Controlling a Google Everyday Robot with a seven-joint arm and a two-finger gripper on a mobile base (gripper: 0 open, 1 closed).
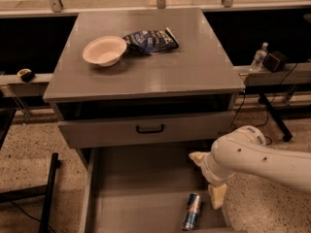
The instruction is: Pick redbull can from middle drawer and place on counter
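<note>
Nothing appears done: the slim blue-and-silver redbull can (192, 217) lies near-right in the deep grey middle drawer (141, 188), the cream two-finger gripper (204, 180) hangs spread and empty just beyond it, and the flat grey counter (194, 72) awaits.

White bowl (104, 50) upright w/ dark blue snack bag (150, 40) lying flat just beside it, both toward the back; below them a grey drawer front (107, 132), slightly pulled out, w/ black handle (149, 129) at its centre. On a low ledge (291, 74) at one side: clear water bottle (260, 56) upright, small black box (275, 60) next to it; opp. side a small round dark item (24, 74), plus black stand leg (48, 198) on speckled floor (24, 154). Gripper (209, 176) low, below & off to the side of that front, fingers apart
</note>
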